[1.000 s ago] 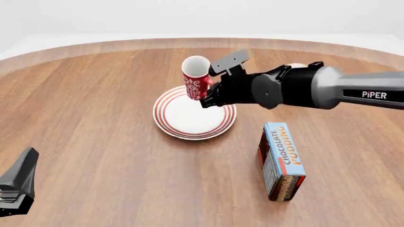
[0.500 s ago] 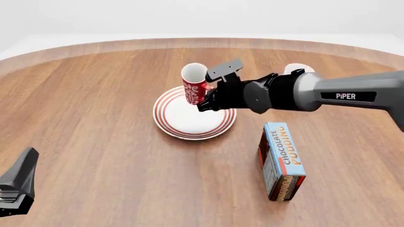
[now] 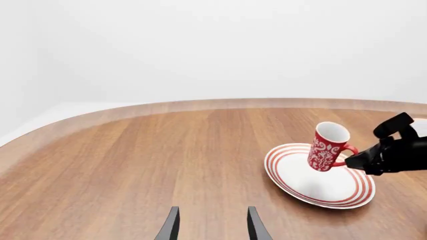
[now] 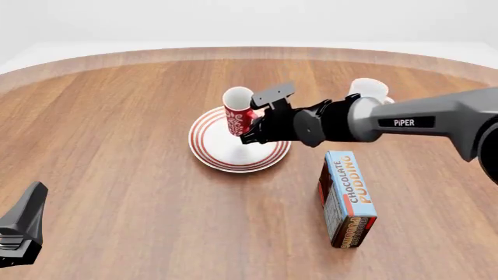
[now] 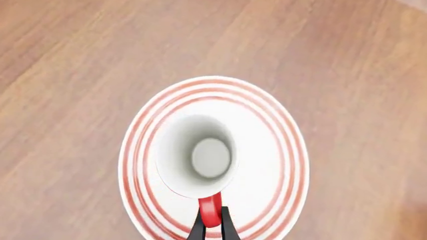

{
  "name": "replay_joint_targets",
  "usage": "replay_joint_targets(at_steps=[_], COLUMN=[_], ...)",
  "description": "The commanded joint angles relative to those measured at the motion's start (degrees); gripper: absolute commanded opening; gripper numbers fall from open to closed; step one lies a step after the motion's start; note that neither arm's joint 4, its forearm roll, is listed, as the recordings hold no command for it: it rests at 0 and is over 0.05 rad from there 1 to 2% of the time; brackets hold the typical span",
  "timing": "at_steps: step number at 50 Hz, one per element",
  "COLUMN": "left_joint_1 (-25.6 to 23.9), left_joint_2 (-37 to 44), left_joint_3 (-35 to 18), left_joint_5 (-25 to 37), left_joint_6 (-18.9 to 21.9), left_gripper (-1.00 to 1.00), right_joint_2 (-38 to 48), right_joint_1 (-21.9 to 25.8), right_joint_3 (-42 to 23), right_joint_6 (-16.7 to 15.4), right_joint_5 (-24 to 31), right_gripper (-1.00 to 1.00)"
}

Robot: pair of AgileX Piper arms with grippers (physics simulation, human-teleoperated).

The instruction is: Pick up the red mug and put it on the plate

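The red mug (image 4: 237,114), patterned in white, hangs slightly tilted over the far part of the plate (image 4: 204,153). My right gripper (image 4: 253,125) is shut on its red loop handle from the right. In the right wrist view I look down into the mug's white inside (image 5: 200,156), with the handle pinched between the fingertips (image 5: 225,227) and the plate's red-ringed rim (image 5: 283,125) around it. The left wrist view shows the mug (image 3: 326,149) low over the plate (image 3: 333,195); I cannot tell whether its base touches. My left gripper (image 3: 212,227) is open and empty, far off at the near left.
A plain white mug (image 4: 367,90) stands behind the right arm. A blue chocolate pudding box (image 4: 349,198) stands upright near the front right of the plate. The left arm's dark body (image 4: 22,228) sits at the table's near left corner.
The right gripper has lowered the red mug toward the plate and drawn slightly nearer. The left arm has not moved.
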Motion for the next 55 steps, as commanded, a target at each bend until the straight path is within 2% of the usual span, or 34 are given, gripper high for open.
replay_joint_targets(at_steps=[1,35,42,43,44,55], left_joint_1=[0.0,0.0,0.0,0.0,0.0,0.0], left_joint_2=[0.0,0.0,0.0,0.0,0.0,0.0], left_joint_3=[0.0,0.0,0.0,0.0,0.0,0.0], left_joint_5=[0.0,0.0,0.0,0.0,0.0,0.0], left_joint_6=[0.0,0.0,0.0,0.0,0.0,0.0], left_gripper=[1.0,1.0,1.0,1.0,1.0,1.0], right_joint_2=[1.2,3.1,3.3,3.1,3.1,3.3], right_joint_1=[-0.1,-0.1,1.6,3.2,2.2,1.6], right_joint_3=[-0.6,0.4,1.2,2.1,1.9,1.0], right_joint_6=[0.5,0.7,0.6,3.6,1.9,1.5], right_joint_5=[-0.6,-2.3,-2.5,-2.6,-2.8,-2.2], right_gripper=[-1.0,-1.0,-1.0,1.0,1.0,1.0])
